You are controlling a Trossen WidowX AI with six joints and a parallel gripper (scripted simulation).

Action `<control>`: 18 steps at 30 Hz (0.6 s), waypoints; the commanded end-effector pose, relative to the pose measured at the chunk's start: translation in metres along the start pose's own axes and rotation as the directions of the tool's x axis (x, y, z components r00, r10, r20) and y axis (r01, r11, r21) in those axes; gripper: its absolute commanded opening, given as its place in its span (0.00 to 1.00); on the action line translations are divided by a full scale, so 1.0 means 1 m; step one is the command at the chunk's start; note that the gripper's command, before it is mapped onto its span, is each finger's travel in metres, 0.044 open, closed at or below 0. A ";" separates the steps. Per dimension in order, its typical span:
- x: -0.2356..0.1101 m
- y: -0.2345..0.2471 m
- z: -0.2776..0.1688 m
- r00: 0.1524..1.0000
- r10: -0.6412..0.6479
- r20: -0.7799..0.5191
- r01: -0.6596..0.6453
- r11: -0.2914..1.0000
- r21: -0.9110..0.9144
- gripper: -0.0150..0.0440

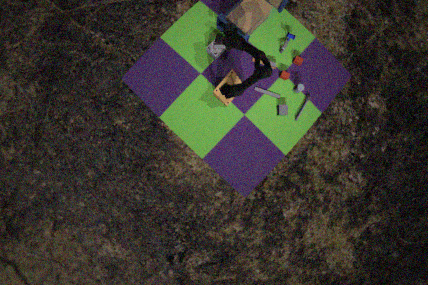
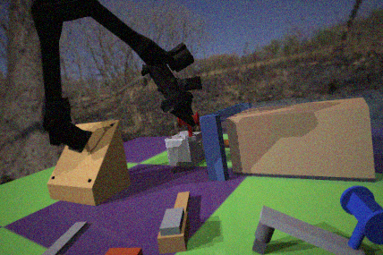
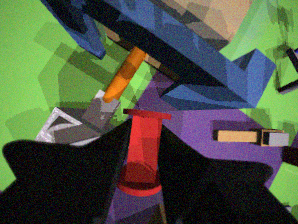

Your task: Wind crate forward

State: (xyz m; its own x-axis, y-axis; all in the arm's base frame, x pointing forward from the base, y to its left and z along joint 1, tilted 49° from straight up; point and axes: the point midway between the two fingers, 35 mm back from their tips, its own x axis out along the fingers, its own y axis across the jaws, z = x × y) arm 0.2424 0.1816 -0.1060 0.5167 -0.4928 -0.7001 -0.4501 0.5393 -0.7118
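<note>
My gripper is shut on the red winch handle and holds it upright, pointing down. The handle hangs just above the grey winch, toward the winch's edge nearest the rack. I cannot tell whether its key touches the winch. An orange strap runs from the winch under the blue steel frame to the tan crate. The crate sits flat behind the frame.
The arm's tan base block stands left of the winch. Loose tools lie on the checkered mat: a tan-and-grey block, a grey angled bar, a blue peg, red cubes, a grey rod.
</note>
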 end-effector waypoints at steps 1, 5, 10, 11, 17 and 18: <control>0.005 0.006 0.011 1.000 0.012 0.005 -0.012 1.000 0.018 0.25; 0.007 0.010 0.016 1.000 0.012 0.005 -0.012 1.000 0.018 0.25; 0.009 0.014 0.021 1.000 0.012 0.006 -0.013 1.000 0.018 0.25; 0.010 0.016 0.023 1.000 0.012 0.006 -0.013 1.000 0.019 0.25; 0.012 0.022 0.029 1.000 0.013 0.007 -0.013 1.000 0.019 0.25; 0.013 0.023 0.030 1.000 0.013 0.007 -0.013 1.000 0.019 0.25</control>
State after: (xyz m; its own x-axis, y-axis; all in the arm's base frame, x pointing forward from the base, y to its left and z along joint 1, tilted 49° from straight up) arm 0.2560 0.1982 -0.1208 0.5196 -0.5001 -0.6927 -0.4457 0.5330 -0.7192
